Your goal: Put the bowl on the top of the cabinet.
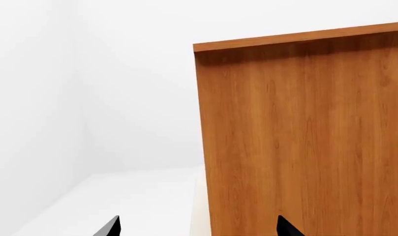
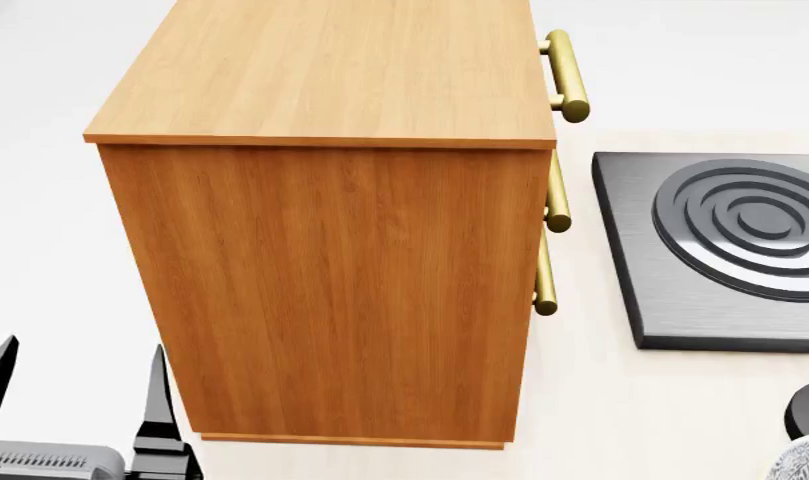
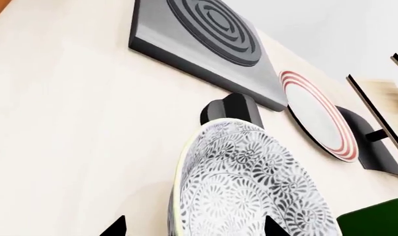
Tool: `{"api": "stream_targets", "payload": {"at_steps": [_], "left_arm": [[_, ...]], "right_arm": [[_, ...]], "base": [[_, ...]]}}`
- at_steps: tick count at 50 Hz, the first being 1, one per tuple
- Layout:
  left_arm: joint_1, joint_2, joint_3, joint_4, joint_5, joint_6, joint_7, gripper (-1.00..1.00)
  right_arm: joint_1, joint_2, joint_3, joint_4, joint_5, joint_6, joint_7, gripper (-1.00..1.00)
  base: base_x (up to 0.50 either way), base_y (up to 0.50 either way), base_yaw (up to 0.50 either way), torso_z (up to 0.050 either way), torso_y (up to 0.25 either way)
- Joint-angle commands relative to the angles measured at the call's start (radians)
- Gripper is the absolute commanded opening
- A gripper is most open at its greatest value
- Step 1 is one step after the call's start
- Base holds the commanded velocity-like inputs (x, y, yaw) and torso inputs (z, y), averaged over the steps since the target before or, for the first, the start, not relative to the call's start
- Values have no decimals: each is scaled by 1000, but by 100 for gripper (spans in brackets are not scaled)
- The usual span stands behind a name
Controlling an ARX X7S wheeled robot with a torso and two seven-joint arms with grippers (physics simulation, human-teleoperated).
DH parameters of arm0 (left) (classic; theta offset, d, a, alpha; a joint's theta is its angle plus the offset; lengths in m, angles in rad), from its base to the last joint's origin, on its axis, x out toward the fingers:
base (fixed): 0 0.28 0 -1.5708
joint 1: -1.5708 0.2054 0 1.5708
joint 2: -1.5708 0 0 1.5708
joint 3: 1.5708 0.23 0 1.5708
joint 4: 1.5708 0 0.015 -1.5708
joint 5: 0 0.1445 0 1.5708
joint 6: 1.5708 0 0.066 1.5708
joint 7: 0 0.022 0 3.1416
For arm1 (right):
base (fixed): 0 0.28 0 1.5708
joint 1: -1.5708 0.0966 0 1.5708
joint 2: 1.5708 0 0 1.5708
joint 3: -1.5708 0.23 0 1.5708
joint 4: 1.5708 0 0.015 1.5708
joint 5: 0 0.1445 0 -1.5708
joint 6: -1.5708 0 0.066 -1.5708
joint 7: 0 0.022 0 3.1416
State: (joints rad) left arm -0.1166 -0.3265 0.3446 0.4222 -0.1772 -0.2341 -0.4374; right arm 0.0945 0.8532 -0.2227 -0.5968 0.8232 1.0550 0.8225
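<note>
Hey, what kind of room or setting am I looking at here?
Probably a simulated kitchen counter: a stove burner plate, a red-ringed plate and a patterned bowl sit by a wooden cabinet.

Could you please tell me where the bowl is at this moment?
The bowl fills the lower part of the right wrist view, between the right gripper fingertips, above the pale counter near the grey stove plate; the head view catches only its edge, bottom right.

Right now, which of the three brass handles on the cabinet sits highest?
The handle just under the cabinet's light top edge, in the head view. The other two handles sit lower down the same front.
</note>
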Motion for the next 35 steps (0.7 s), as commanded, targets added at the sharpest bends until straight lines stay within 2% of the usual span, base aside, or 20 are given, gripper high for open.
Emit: {"api": "stream_targets", "payload": {"at_steps": [1,35], "left_arm": [[0,-2,3,-1,-1,2,-3,100],[-4,-7,11,-10,-6,8,-11,100]], "right_arm": [[-5,-2,-5,14,-8,-14,-6,100],[1,-5,-18,39,-16,-22,-14,100]], "base": [[0,0,0,0,0],[0,0,0,0,0]]}}
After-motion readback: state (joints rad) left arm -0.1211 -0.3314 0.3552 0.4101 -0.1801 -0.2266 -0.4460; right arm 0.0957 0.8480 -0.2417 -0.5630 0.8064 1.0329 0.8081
